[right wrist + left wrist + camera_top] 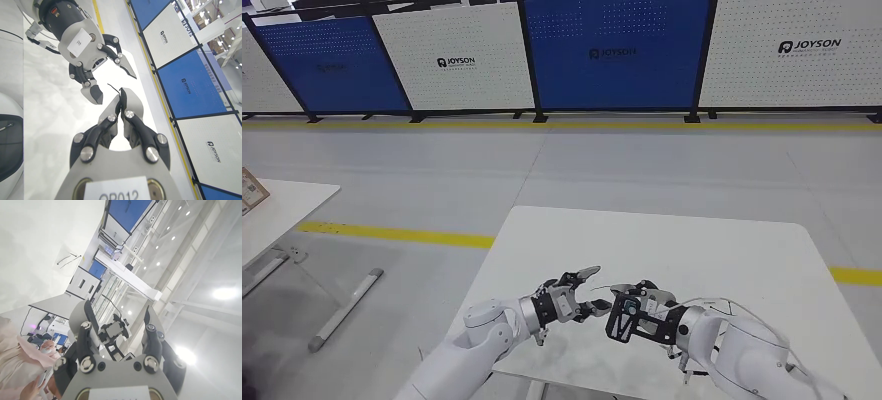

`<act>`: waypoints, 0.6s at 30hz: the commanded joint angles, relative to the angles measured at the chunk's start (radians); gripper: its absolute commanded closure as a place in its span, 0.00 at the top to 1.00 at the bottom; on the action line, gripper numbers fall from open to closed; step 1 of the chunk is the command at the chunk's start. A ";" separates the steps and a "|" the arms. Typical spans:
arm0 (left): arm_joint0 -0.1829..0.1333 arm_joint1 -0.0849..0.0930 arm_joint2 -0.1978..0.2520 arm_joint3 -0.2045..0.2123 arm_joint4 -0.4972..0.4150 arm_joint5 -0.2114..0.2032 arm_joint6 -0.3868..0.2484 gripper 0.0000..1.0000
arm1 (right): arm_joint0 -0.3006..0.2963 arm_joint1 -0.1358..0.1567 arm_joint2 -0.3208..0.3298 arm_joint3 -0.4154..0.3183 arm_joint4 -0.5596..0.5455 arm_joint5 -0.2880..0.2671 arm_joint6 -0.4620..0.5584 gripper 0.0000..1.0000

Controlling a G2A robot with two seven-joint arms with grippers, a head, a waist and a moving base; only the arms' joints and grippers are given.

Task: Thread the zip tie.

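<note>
The black zip tie [113,88] poked its tail out of my right gripper [120,96], which was clenched on it above the white table [722,250]. My left gripper [587,290] faced it, released, just beside. With the tail still free, I judged the threading not yet begun.

White table [722,250], grey floor [542,170] (yellow stripes [392,234]), blue-and-white partition panels [642,80] behind.

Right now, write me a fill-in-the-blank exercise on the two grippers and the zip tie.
1. The right gripper is ___ on the zip tie.
2. The left gripper is ___, holding nothing.
3. The zip tie is ___ in colour.
Missing words: shut; open; black.
</note>
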 commanded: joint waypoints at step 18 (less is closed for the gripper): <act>-0.004 -0.006 -0.003 0.006 0.002 0.006 0.002 0.00 | 0.000 0.000 0.000 0.000 0.000 0.000 0.000 0.00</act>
